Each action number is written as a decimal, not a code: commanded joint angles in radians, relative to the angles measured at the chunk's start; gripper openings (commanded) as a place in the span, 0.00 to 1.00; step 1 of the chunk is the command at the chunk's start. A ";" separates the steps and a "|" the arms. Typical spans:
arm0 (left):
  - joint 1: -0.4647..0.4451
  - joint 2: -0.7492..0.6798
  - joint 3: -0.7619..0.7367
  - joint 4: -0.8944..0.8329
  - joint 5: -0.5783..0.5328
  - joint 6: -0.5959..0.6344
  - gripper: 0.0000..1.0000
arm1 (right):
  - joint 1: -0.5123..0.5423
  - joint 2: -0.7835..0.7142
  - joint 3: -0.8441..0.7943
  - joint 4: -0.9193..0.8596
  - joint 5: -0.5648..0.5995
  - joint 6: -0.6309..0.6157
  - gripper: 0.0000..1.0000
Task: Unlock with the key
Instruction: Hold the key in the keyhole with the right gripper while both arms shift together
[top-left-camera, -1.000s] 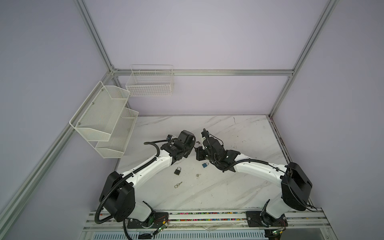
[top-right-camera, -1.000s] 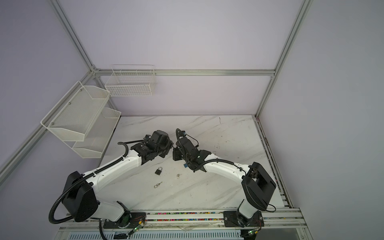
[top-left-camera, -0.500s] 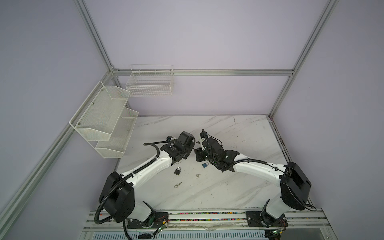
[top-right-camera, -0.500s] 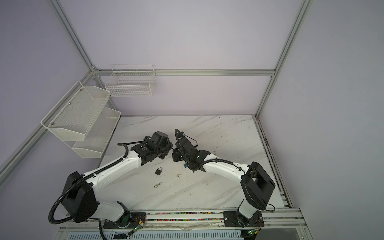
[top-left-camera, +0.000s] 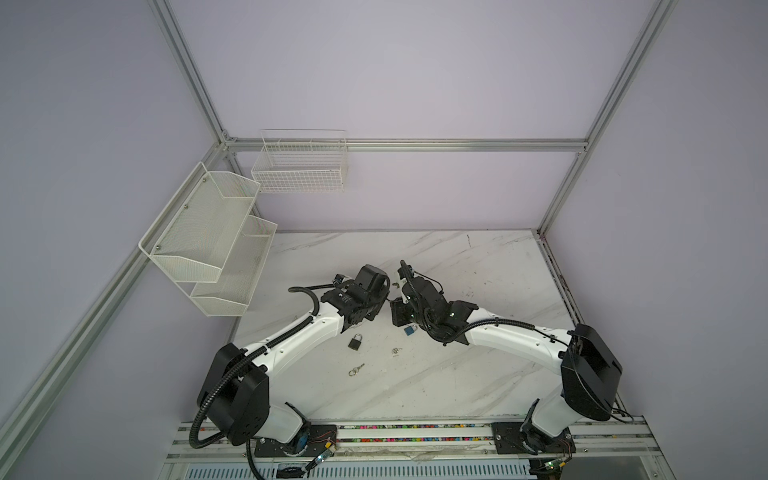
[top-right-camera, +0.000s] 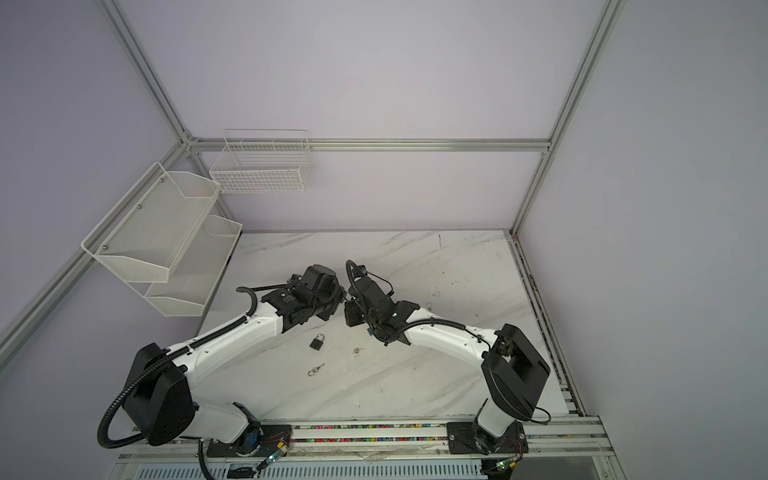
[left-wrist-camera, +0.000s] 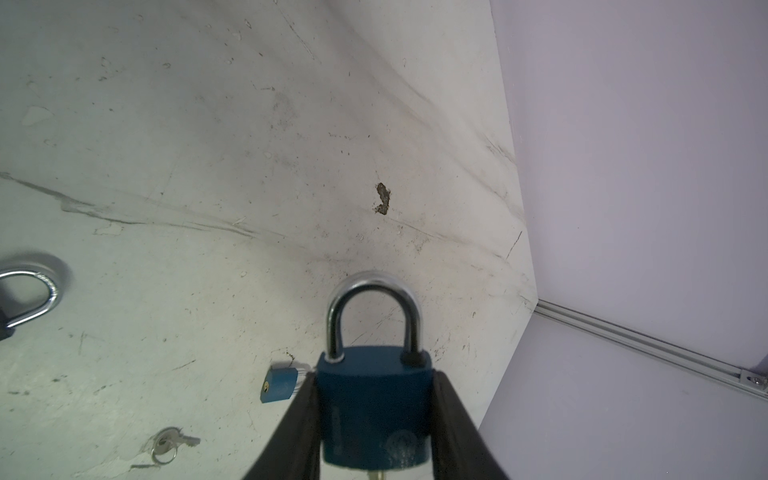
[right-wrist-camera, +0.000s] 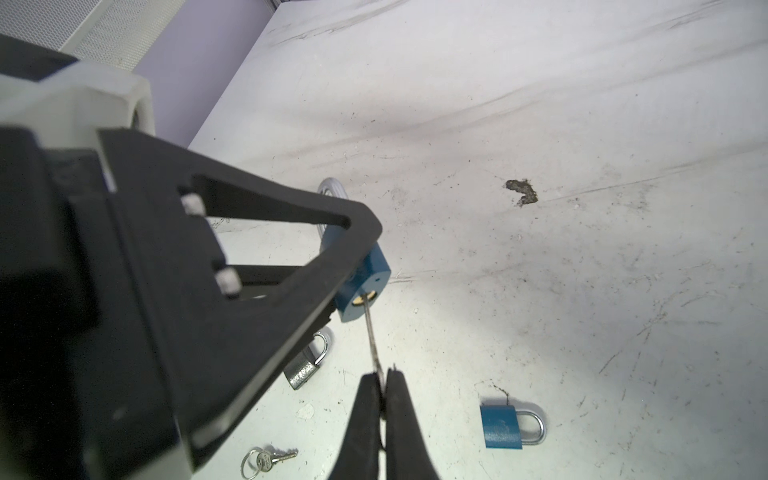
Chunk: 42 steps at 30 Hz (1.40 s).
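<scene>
The left gripper (left-wrist-camera: 376, 374) clamps the blue padlock (left-wrist-camera: 374, 415) by its body sides, its shackle beyond the fingertips. The right gripper (right-wrist-camera: 382, 376), its fingers pressed together, pinches the key (right-wrist-camera: 371, 332), whose tip is at the padlock's keyhole.

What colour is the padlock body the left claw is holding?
Dark blue padlock body, clearest in left wrist view.

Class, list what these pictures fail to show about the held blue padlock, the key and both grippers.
- Left wrist view: the keyhole end of the blue padlock in the left gripper faces away.
- Right wrist view: that gripper hides most of the shackle; the right gripper hides the head of the key.
- Both top views: padlock and key are too small.
</scene>
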 joint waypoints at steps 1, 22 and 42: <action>-0.036 -0.018 -0.029 -0.016 0.161 -0.025 0.08 | 0.023 0.016 0.084 0.169 0.034 0.001 0.00; -0.038 -0.087 -0.053 0.090 0.181 -0.069 0.08 | 0.049 0.061 0.108 0.139 0.096 0.023 0.00; -0.014 -0.116 -0.095 0.017 0.123 -0.021 0.07 | 0.043 0.011 0.206 0.076 -0.098 0.019 0.00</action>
